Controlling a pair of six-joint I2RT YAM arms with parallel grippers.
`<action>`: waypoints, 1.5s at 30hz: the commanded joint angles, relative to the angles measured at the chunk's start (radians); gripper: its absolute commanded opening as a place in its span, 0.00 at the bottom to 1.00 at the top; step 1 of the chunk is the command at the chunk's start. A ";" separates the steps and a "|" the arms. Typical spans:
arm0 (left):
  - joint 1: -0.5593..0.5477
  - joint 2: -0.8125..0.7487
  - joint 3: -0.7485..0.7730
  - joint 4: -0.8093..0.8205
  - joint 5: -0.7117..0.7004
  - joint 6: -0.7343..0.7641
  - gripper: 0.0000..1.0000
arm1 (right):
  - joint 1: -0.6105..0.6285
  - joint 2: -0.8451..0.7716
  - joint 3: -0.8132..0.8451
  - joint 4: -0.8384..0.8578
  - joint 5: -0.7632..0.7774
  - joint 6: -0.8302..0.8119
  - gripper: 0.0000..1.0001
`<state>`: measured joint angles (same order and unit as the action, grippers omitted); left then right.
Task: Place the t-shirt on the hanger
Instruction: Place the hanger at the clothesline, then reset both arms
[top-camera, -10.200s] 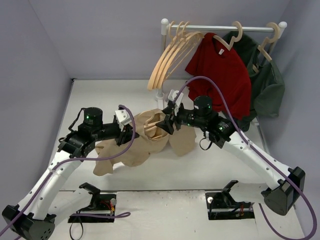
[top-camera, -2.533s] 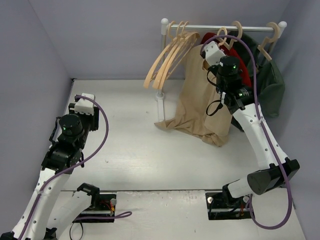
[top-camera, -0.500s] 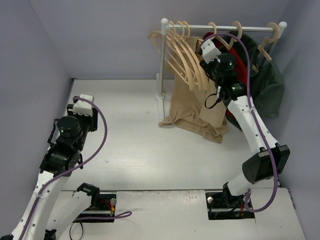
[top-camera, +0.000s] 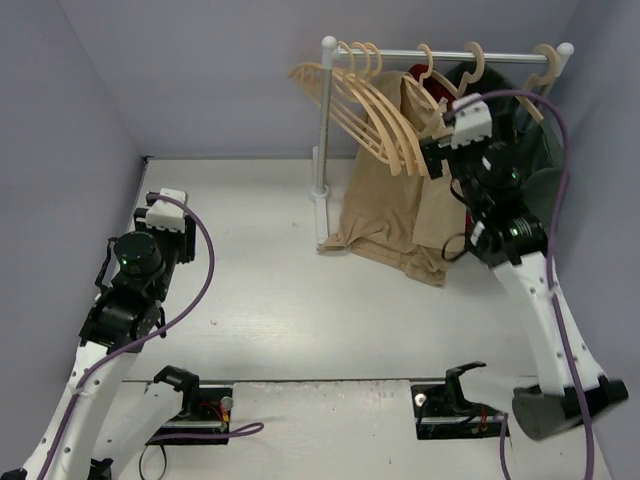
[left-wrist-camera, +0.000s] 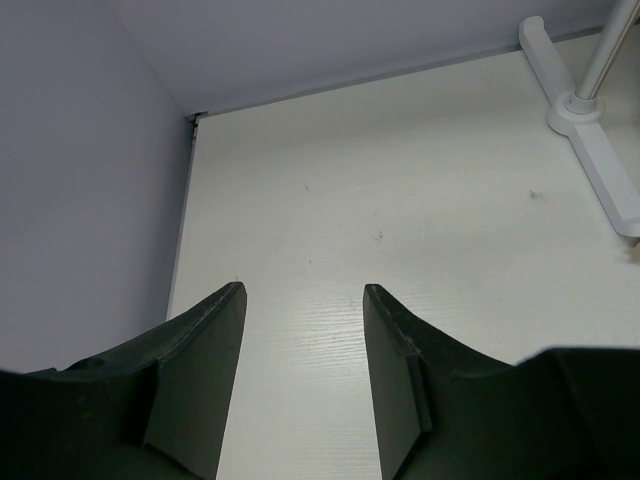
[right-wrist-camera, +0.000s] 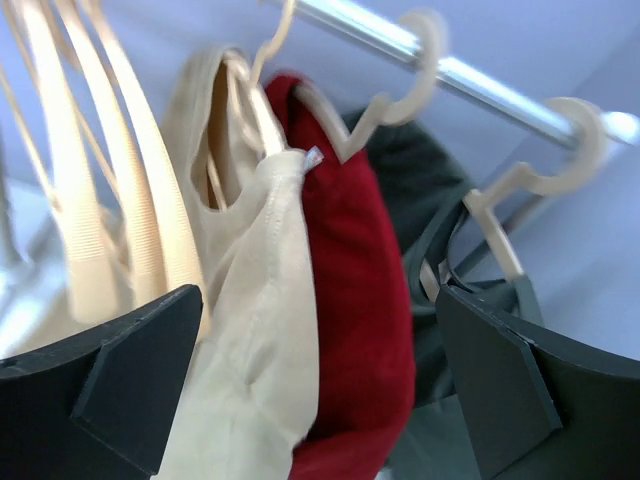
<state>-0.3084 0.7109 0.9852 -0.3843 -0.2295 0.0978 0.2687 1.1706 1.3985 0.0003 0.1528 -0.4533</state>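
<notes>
While t-shirt (top-camera: 385, 200) hangs on hanger (right-wrist-camera: 258, 100), right claw (right-wrist-camera: 318, 310) gapes empty.

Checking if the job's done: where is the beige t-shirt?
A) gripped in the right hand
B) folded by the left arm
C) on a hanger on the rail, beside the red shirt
C: the t-shirt hangs on the hanger over the rail, beside the red shirt.
</notes>
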 joint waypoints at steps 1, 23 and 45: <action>0.000 0.016 0.034 0.052 0.014 -0.008 0.46 | -0.005 -0.219 -0.166 0.080 -0.007 0.151 1.00; 0.005 -0.035 -0.072 0.039 0.001 -0.087 0.67 | -0.003 -1.058 -0.663 -0.130 0.332 0.395 1.00; 0.009 -0.014 -0.074 0.032 0.010 -0.087 0.67 | 0.048 -1.084 -0.691 -0.134 0.382 0.388 1.00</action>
<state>-0.3076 0.6969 0.8917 -0.4137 -0.2150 0.0227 0.3025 0.0696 0.6971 -0.1955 0.5053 -0.0750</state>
